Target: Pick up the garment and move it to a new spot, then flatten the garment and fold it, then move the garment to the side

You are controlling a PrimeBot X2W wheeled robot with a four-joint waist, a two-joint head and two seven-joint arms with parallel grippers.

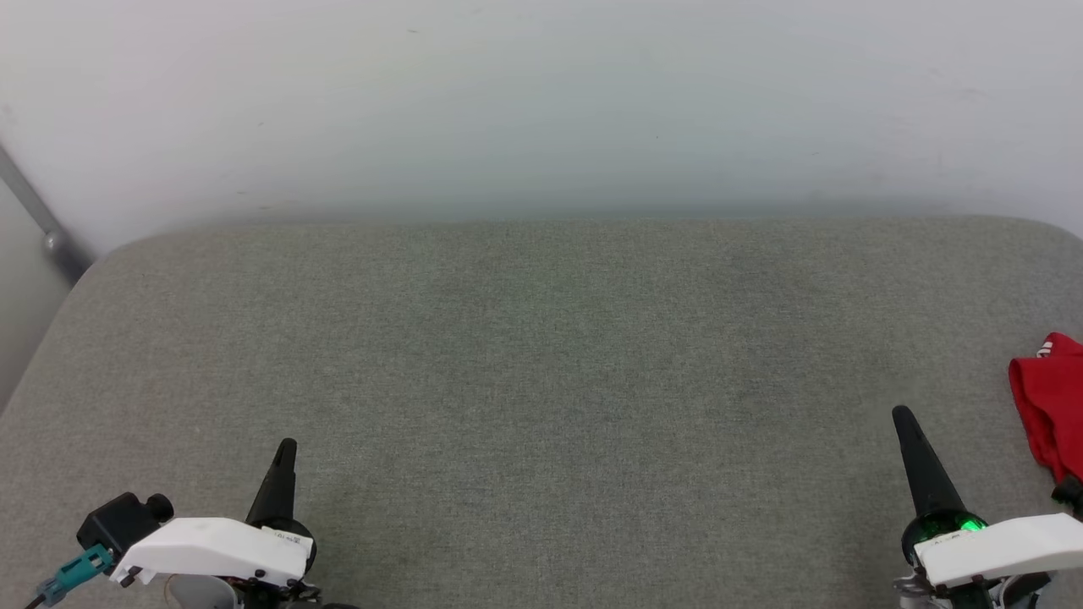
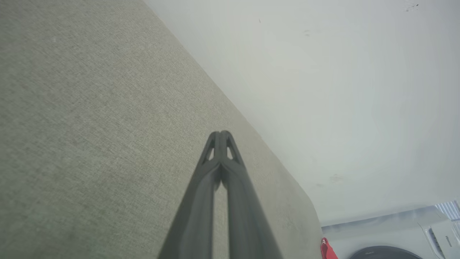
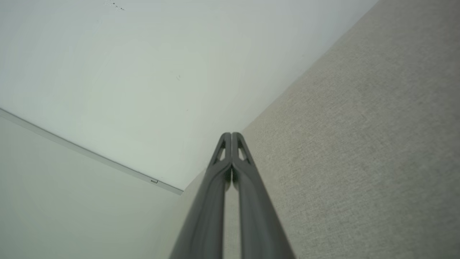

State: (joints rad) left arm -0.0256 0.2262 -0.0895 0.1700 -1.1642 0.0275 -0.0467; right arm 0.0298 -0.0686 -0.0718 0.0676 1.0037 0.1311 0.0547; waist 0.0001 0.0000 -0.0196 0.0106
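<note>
Brand word, apparently "Hisense", printed small on pale appliance [image 2: 413, 230] at lower right of left wrist view, small label [image 1: 283, 534] borne on white housing [image 1: 211, 545] at lower left of head view, print not legible, white marks on red garment [image 1: 1053, 406] at right edge, unreadable.

Bright, even, diffuse light; shadows very faint. Head view sharp, wall [image 1: 541, 101] slightly washed out with a faint green cast. Wrist views softer: fingers [image 2: 196, 216] blurred toward bottom edge, wide-angle stretch at corners.
</note>
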